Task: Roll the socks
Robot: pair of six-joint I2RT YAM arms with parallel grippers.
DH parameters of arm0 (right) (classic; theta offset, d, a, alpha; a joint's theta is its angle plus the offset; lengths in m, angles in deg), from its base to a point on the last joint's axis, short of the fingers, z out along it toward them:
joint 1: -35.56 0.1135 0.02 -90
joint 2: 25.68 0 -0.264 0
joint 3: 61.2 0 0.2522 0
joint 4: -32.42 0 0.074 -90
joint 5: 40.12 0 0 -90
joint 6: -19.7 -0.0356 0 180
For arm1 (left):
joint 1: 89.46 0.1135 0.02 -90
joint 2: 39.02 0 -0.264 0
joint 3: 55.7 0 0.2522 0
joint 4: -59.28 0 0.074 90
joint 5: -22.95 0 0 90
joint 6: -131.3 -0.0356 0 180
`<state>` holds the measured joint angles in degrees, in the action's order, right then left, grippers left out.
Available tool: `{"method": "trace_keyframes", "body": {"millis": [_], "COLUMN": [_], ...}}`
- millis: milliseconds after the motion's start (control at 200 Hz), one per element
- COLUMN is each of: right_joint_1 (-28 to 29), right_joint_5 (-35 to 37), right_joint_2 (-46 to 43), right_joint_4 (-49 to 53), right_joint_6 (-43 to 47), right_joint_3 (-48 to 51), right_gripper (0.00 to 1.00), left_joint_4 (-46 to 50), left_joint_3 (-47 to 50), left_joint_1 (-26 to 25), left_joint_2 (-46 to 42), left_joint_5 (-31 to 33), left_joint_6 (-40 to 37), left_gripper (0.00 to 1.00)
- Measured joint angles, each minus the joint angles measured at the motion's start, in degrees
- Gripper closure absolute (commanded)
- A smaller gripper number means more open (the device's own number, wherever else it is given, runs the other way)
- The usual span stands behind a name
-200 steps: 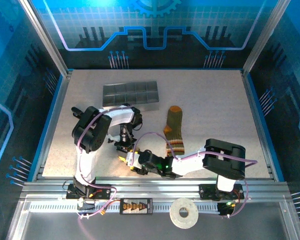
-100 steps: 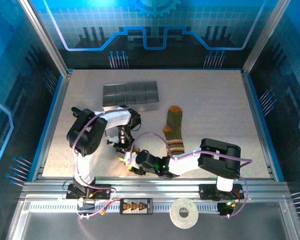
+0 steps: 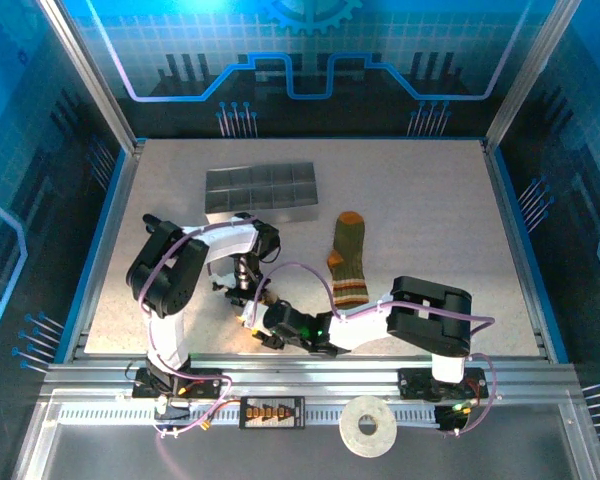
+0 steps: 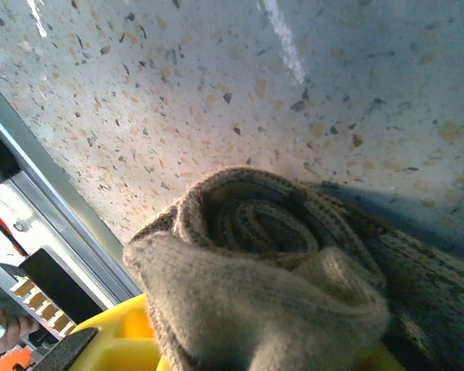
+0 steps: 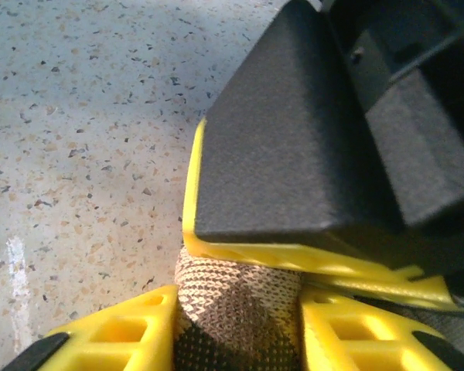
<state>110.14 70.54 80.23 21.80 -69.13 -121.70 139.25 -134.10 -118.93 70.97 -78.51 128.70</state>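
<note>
Left gripper [image 3: 242, 292] pinches the rolled beige sock [image 4: 255, 255] on the arms' side of the grey tray [image 3: 265, 210]. The right gripper [image 5: 236, 328] clasps the same roll from both sides. The olive sock [image 3: 348, 262] lies flat just right of the tray's near corner.

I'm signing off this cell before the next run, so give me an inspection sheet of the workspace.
Surface: speckled table, no spills seen.
Job's things: beige sock rolled, between both hands; green sock flat, unrolled, lying apart.
Clutter: grey divided tray at the far side; tape roll on the near ledge.
Hands: left hand shut on the beige roll; right hand closed against its sides.
Cables: purple cable loops over the table near the green sock.
Surroundings: blue-lit enclosure walls.
</note>
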Motion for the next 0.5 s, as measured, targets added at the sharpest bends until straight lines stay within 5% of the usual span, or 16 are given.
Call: {"method": "trace_keyframes", "body": {"millis": [220, 325, 500], "right_joint_1": [0.42, 0.42, 0.37], "right_joint_5": [1.25, 1.09, 0.72], "right_joint_2": [-0.07, -0.07, -0.07], "right_joint_4": [1.9, 1.95, 0.26], "right_joint_6": [-1.88, -2.67, -4.17], "right_joint_3": [-0.63, -0.59, 0.42], "right_gripper": [0.95, 1.0, 1.0], "left_joint_4": [-2.84, -5.97, -11.89], "left_joint_3": [2.86, 5.49, 10.34], "left_joint_1": [0.07, 0.07, 0.09], "left_joint_2": [-3.45, -7.26, -13.57], "left_joint_5": [0.0, 0.02, 0.04], "left_joint_6": [0.2, 0.83, 2.14], "left_gripper": [0.97, 0.72, 0.49]}}
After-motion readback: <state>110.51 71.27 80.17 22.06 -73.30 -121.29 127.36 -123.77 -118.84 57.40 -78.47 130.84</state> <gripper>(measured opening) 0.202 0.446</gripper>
